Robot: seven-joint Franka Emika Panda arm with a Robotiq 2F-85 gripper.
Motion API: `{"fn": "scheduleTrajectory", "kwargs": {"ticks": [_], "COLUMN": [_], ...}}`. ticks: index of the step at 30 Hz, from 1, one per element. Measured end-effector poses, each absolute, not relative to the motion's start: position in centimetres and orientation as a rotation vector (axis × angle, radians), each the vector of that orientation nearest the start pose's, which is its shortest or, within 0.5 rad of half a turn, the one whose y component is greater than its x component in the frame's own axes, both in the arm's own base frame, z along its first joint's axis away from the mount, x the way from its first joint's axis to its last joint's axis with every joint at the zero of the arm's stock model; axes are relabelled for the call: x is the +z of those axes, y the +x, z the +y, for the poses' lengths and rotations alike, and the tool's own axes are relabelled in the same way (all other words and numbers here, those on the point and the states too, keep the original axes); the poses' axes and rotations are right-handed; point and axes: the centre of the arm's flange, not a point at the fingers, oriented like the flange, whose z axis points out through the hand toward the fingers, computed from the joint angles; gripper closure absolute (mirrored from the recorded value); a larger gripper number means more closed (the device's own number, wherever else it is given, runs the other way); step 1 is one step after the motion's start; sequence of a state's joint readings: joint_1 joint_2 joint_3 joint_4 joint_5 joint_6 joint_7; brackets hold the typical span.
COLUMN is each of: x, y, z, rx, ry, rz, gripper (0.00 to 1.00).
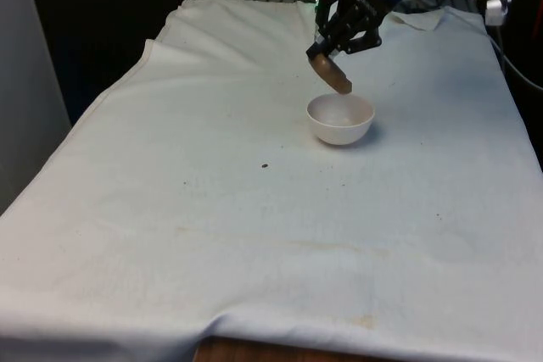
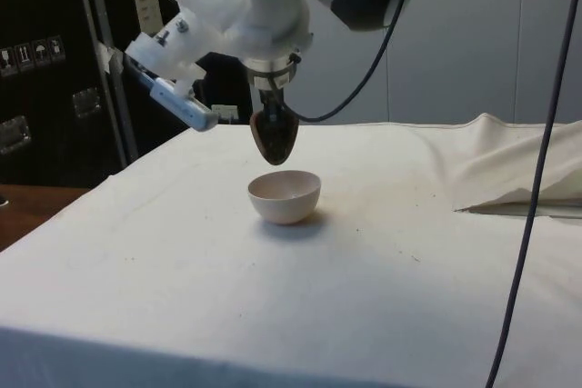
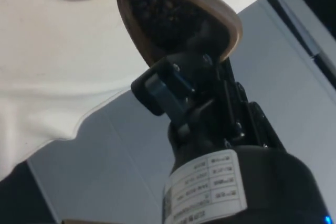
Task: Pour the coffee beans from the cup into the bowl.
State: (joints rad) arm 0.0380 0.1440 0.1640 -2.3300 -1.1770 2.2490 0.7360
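The cloth-covered desk (image 1: 212,209) carries a white bowl (image 1: 340,119) toward its far end. The end effector (image 1: 339,47) is closed on a brown cup (image 1: 332,73), held tilted directly above the bowl. The wrist view shows coffee beans (image 3: 157,9) inside the cup; the gripper's label (image 3: 207,184) is unreadable. A stray bean (image 1: 265,166) lies on the cloth.

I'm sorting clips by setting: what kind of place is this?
Probably a robotics lab, not a kitchen: a cloth-draped table, dark cabinets, and a gripper tilting a cup over a bowl.
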Motion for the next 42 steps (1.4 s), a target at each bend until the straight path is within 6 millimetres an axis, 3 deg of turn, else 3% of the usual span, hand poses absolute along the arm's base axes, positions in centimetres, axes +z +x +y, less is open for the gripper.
{"fn": "scheduleTrajectory", "kwargs": {"ticks": [20, 42], "x": [26.3, 25.2], "y": [49.2, 47.5], "z": [7.4, 8.5], "rx": [0.313, 0.347], "ry": [2.237, 2.166], "rz": [0.466, 0.569], "gripper": [1.0, 1.0]}}
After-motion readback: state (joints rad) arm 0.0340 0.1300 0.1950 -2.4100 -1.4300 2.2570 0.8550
